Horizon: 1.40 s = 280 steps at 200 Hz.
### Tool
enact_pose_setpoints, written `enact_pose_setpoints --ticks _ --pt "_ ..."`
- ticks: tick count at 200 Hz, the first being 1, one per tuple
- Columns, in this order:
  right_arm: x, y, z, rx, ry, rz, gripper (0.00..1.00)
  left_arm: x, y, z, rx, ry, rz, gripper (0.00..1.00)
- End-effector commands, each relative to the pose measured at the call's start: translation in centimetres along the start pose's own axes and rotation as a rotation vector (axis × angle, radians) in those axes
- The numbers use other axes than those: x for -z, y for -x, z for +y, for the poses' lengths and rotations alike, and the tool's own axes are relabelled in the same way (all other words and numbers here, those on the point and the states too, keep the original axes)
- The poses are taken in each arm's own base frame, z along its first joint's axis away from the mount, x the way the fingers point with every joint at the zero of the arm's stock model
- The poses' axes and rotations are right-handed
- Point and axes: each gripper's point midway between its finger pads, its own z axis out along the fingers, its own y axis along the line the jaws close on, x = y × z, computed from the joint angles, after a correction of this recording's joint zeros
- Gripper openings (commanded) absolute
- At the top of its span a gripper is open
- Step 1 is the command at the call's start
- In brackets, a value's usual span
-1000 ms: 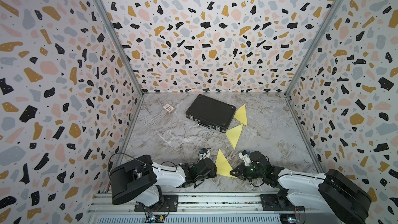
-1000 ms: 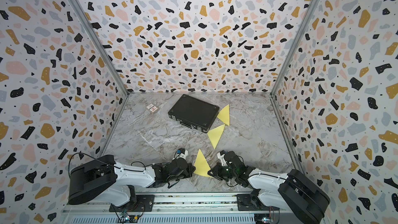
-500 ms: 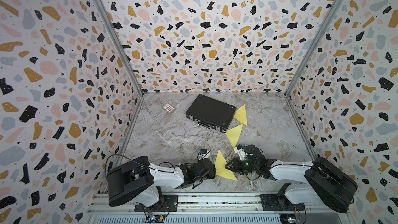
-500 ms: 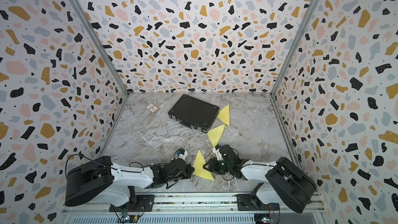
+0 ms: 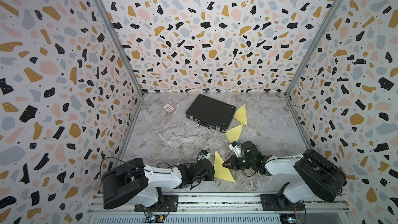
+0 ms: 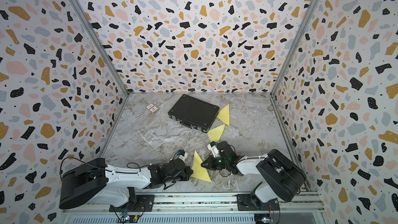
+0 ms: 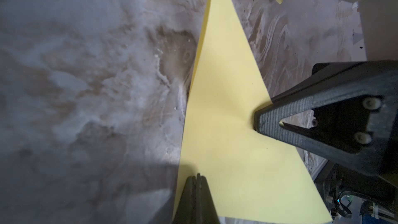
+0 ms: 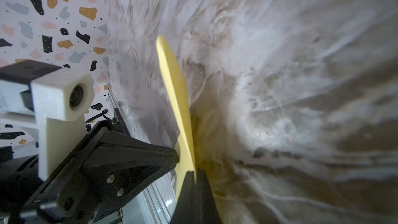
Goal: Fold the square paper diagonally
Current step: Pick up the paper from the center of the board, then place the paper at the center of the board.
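Observation:
The yellow paper (image 5: 221, 169) (image 6: 199, 170) lies at the front centre of the marble floor, folded into a triangle. My left gripper (image 5: 213, 170) (image 7: 198, 175) is shut. Its tips rest on the paper's left edge, with nothing between the jaws. My right gripper (image 5: 224, 165) (image 8: 195, 172) is shut partway along the paper's right edge, and a thin yellow edge (image 8: 176, 87) shows between its fingertips. In the right wrist view that edge curves up off the floor. The two grippers face each other across the paper (image 7: 226, 115), tips a short way apart.
A black case (image 5: 210, 113) lies flat at the back centre. Two more folded yellow triangles (image 5: 241, 115) (image 5: 234, 133) lie to its right, the nearer one just behind my right wrist. A small card packet (image 5: 168, 108) sits at the back left. Patterned walls enclose three sides.
My right gripper moved back and slightly left along the paper, opened briefly, and has closed partway along its right edge. My left gripper stayed shut on the paper's left edge.

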Motion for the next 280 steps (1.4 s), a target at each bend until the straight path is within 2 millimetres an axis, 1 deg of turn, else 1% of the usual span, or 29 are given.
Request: enact_pose_setpoints --ticks 1,13,17,32,48,62,70,84,97,111,128,142,156,175,178,193,220,233,247,262,280 --pt "0.4 0.8 1.9 0.066 0.064 -0.018 0.0 1.6 -3.0 5.2 -0.065 0.22 0.135 0.0" --pt "0.9 0.9 2.4 0.091 0.071 -0.032 0.0 2.5 -1.6 3.8 -0.086 0.212 0.094 0.0" --pt "1.1 1.0 2.5 0.098 0.065 -0.04 0.0 3.0 -1.3 3.9 -0.093 0.228 0.091 0.0" --pt "2.2 1.4 2.3 0.124 0.001 -0.079 0.0 4.5 0.5 2.5 -0.12 0.228 0.037 0.09" --pt "4.4 2.3 1.9 0.141 -0.094 -0.168 0.0 6.2 2.2 1.4 -0.13 0.23 -0.023 0.16" --pt "6.9 3.1 1.7 0.146 -0.174 -0.268 0.0 7.3 3.1 1.0 -0.136 0.226 -0.066 0.19" --pt "8.5 3.6 1.3 0.137 -0.227 -0.333 0.0 7.8 3.4 1.0 -0.133 0.221 -0.083 0.19" --pt "11.7 3.9 -0.5 0.073 -0.356 -0.441 0.0 8.2 3.5 1.4 -0.128 0.218 -0.106 0.2" --pt "14.2 4.4 -1.3 0.023 -0.404 -0.552 0.0 8.5 3.5 1.9 -0.116 0.213 -0.127 0.2" --pt "16.2 5.1 -2.2 -0.035 -0.422 -0.671 0.0 8.5 3.4 2.2 -0.1 0.187 -0.146 0.2" --pt "17.7 5.8 -3.5 -0.112 -0.454 -0.766 0.0 8.6 3.2 2.4 -0.078 0.162 -0.163 0.21" --pt "17.9 6.5 -4.6 -0.163 -0.47 -0.807 0.0 8.6 3.1 2.6 -0.065 0.15 -0.168 0.21" --pt "17.6 7.2 -5.6 -0.19 -0.477 -0.823 0.0 8.4 2.9 2.7 -0.055 0.14 -0.164 0.21" --pt "17.2 8.0 -7.7 -0.238 -0.515 -0.825 0.0 8.0 2.5 2.7 -0.049 0.132 -0.149 0.21" --pt "17.3 8.4 -7.7 -0.242 -0.504 -0.838 0.0 8.0 2.5 2.7 -0.047 0.131 -0.147 0.2" --pt "16.9 9.2 -8.7 -0.266 -0.48 -0.84 0.0 8.0 2.3 2.9 -0.044 0.137 -0.138 0.2" --pt "16.8 9.7 -10.2 -0.278 -0.551 -0.812 0.0 7.8 2.0 3.2 -0.031 0.134 -0.139 0.2" --pt "16.4 9.9 -11.0 -0.29 -0.571 -0.803 0.0 7.8 2.0 3.3 -0.024 0.131 -0.14 0.2" --pt "15.6 10.1 -11.6 -0.303 -0.563 -0.788 0.0 7.8 1.9 3.5 -0.018 0.131 -0.143 0.2" --pt "14.7 10.7 -11.7 -0.305 -0.553 -0.762 0.0 7.9 1.8 3.5 -0.013 0.127 -0.142 0.2" --pt "14.2 11.6 -11.7 -0.309 -0.55 -0.754 0.0 7.9 1.7 3.7 -0.008 0.127 -0.14 0.2"
